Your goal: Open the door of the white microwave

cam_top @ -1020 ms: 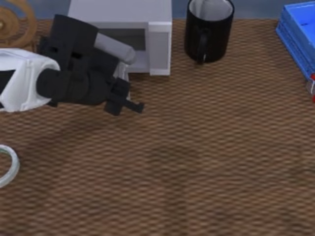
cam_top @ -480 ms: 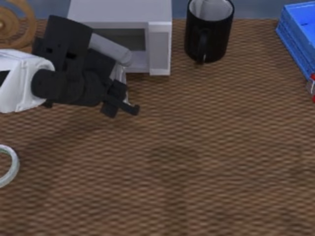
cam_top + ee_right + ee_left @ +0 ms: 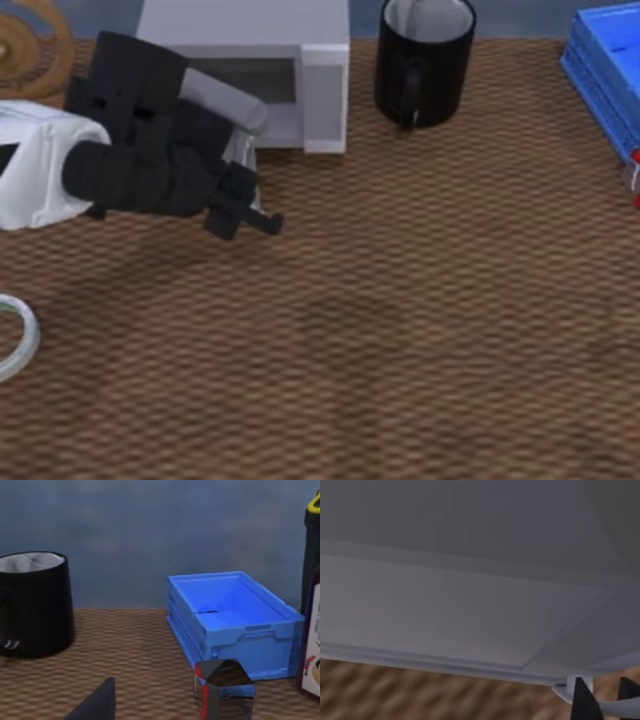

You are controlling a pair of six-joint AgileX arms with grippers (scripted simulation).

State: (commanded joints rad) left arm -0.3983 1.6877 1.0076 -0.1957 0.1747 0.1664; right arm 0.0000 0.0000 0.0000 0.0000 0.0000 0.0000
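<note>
- The white microwave (image 3: 262,60) is seen at the tabletop's (image 3: 420,330) far edge, left of centre, as a small white box with a light grey top and a white front frame.
- The door (image 3: 232,112) is swung outward toward the tabletop's left side, so that the grey cavity is exposed; in the left wrist view the door's (image 3: 470,620) grey panel fills most of the picture.
- The left gripper (image 3: 246,208) is placed just in front of the microwave, at the door's free edge; in the left wrist view its dark fingers (image 3: 581,700) are spread slightly, with a pale bar caught between them.
- Much of the door is hidden by the left arm in the top view, and the handle cannot be made out clearly there.
- The right gripper is outside the top view; only one dark tip is shown in its wrist view, so its finger state cannot be told.
- A black mug (image 3: 424,62) is set right of the microwave, and a blue crate (image 3: 605,60) is cut off at the far right corner.
- Compared with half a second earlier, almost nothing is changed; over the full second the left gripper is shifted slightly leftward.
</note>
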